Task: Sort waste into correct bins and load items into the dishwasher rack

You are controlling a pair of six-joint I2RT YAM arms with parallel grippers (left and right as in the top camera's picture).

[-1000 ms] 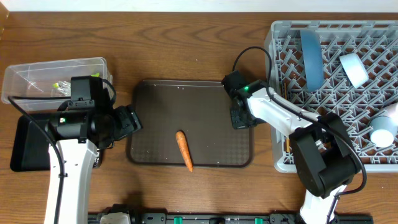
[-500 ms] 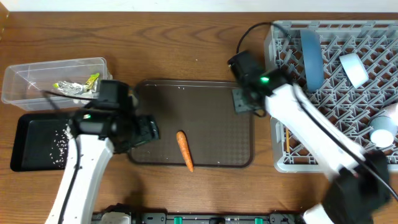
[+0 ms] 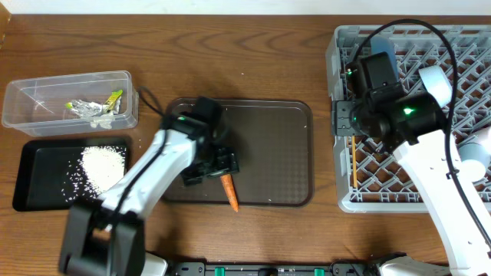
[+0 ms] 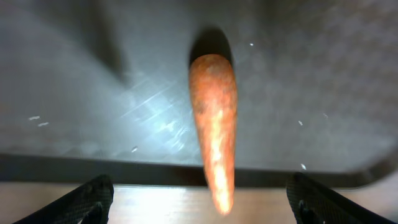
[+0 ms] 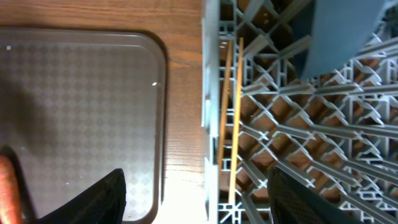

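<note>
An orange carrot lies near the front edge of the brown serving tray. My left gripper hovers right over it, open. In the left wrist view the carrot points down between the two fingertips, untouched. My right gripper hangs open and empty over the left wall of the grey dishwasher rack. The chopsticks lie inside that wall. A blue plate and two cups sit in the rack.
At the left stand a clear box holding green-yellow wrappers and a black tray holding white rice. The right arm's cable loops above the rack.
My left arm swung right from the bins to above the carrot, its jaws a little wider. My right arm moved from the tray's right edge to the rack's left wall and opened.
</note>
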